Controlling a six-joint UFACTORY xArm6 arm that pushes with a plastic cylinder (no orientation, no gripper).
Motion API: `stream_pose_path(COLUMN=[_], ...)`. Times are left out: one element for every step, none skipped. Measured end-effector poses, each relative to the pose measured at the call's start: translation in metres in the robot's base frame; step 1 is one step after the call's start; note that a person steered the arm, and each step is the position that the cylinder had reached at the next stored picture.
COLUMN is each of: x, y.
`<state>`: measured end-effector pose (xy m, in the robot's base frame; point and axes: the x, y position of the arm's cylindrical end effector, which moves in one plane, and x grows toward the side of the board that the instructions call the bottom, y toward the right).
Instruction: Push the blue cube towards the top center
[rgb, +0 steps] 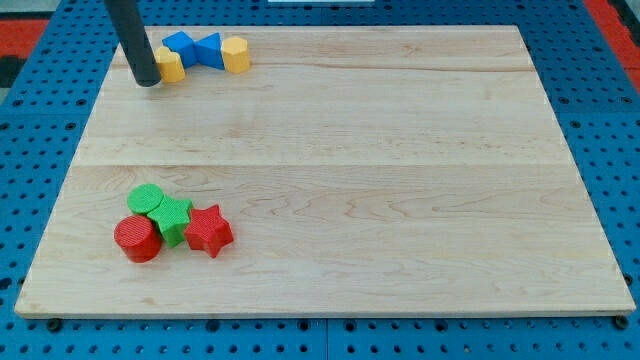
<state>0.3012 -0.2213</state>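
Near the table's (400, 200) top-left corner, my tip (147, 84), gripperless, touches a yellow block (170, 65) beside what looks like the blue cube (179, 46), so pushing rightward could scatter both neighbours.

Blue cube (180, 46) flat near board's top-left, touching a yellow block (170, 65).
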Motion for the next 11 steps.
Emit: stream_pose_path(x=[-0.015, -0.021, -0.021, -0.032, -0.052, -0.069, -0.081, -0.081, -0.08, -0.08, -0.08], y=[0.012, 0.013, -0.001, -0.035, -0.021, -0.011, -0.005, 0.035, 0.075, 0.109, 0.13])
